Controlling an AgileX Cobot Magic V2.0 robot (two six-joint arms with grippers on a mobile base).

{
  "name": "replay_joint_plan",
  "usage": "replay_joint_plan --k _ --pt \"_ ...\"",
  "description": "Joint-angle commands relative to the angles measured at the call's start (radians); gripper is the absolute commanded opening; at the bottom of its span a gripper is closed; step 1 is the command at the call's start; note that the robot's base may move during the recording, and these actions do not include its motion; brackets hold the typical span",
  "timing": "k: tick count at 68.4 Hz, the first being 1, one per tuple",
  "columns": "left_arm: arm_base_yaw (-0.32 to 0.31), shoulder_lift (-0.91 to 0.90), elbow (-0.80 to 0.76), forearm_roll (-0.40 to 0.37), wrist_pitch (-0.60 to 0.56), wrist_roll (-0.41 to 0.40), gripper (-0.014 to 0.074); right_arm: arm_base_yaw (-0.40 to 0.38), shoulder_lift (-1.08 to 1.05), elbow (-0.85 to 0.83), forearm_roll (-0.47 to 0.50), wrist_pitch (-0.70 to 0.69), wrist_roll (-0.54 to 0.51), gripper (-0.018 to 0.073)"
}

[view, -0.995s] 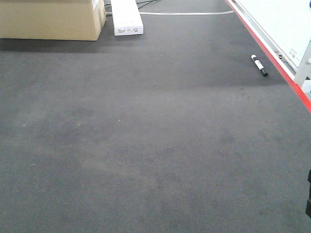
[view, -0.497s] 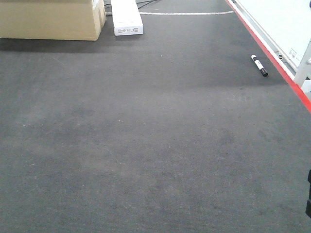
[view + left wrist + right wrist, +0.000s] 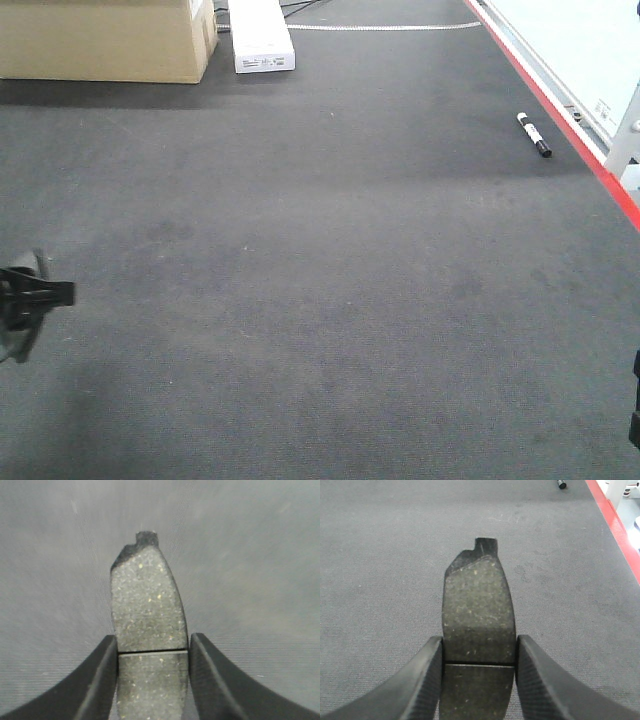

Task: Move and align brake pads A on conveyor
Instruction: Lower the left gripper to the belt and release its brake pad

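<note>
A tan cardboard box [image 3: 100,40] stands at the far left. Just right of it lies a long white carton [image 3: 260,35], its labelled end towards the camera. Beyond the carton, a thin pale strip [image 3: 385,27] runs rightwards. Well right of the box and nearer the camera, a black-and-white marker [image 3: 533,134] lies slanted.

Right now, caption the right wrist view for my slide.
Right gripper clamps a speckled brake pad at its centre groove, dark belt and red edge beyond.
</note>
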Motion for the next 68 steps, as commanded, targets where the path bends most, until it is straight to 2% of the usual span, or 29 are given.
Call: replay_joint_plan --k 1,28,41,50,68 --pt "-0.005 0.063 -0.066 0.000 -0.065 -0.014 0.0004 -0.005 0.000 -0.032 -0.004 -0.081 -0.006 -0.0006" --pt "-0.005 0.325 -0.236 -0.007 0.097 -0.014 0.0032 -0.005 0.000 -0.032 -0.003 -0.080 -0.006 -0.0006" --pt "-0.005 0.389 -0.281 -0.031 0.118 -0.014 0.0078 -0.005 0.000 -0.032 -0.003 -0.080 -0.006 -0.0006" --pt "-0.005 0.410 -0.293 -0.030 0.122 -0.011 0.0176 -0.005 0.000 -0.032 -0.003 -0.080 -0.006 -0.0006" --pt "-0.005 0.412 -0.293 -0.018 0.119 -0.003 0.0464 -0.005 0.000 -0.032 -0.003 -0.080 -0.006 -0.0006"
